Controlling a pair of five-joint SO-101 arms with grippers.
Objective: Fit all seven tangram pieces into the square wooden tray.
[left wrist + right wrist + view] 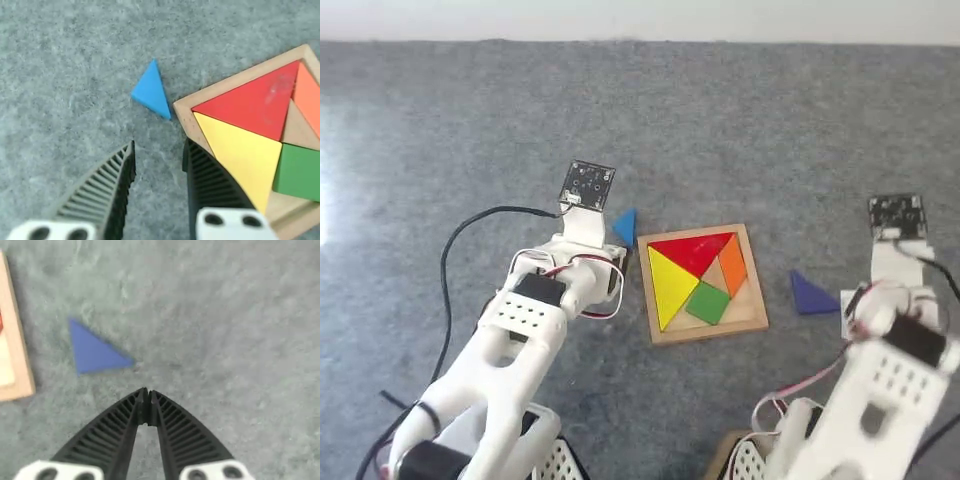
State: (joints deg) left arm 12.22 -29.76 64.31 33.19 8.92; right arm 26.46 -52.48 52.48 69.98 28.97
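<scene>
My left gripper (159,146) hangs low over the grey mat (440,130) with its jaws apart and nothing between them. Bare mat lies under the gap. Just ahead of the tips lies the light blue triangle (151,90), flat on the mat, one corner close to the rim of the wooden tray (182,114), though I cannot tell whether they touch. The tray sits between my two arms, turned slightly off square. Inside it lie a red triangle (693,250), a yellow triangle (668,283), a green square (708,301) and an orange piece (733,263), packed edge to edge, with bare wood showing along the tray's right side. Right of the tray, apart from its rim, the dark blue triangle (95,352) lies flat with open mat all round it. My right gripper (145,391) hovers near that piece, jaws pressed together and empty.
</scene>
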